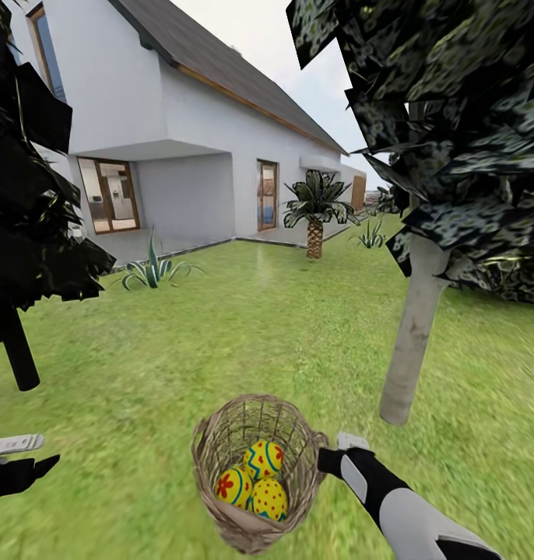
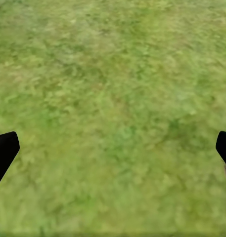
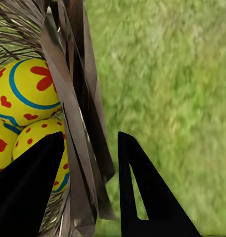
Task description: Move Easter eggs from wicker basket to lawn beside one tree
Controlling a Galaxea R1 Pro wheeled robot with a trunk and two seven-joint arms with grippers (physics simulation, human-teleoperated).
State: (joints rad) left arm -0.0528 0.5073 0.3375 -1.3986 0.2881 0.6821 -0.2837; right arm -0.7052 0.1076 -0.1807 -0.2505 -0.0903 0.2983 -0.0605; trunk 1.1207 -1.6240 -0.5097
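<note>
Above lawn (image 1: 220, 334) near grey-trunked tree (image 1: 413, 334), wicker basket (image 1: 220, 443) held up, holding all three Easter eggs (image 1: 251, 481). Right gripper (image 3: 90, 163) straddling basket wall at rim, one finger inside by eggs, other outside, fingers clamped on wicker, apparently carrying or steadying basket. Left gripper (image 2: 113, 148) hanging spread wide over bare grass, grasping nothing. Risk: thin wicker flexing or slipping from pinch, basket tipping, eggs rolling out away from tree. Inner finger crowding eggs, possibly jamming against them.
</note>
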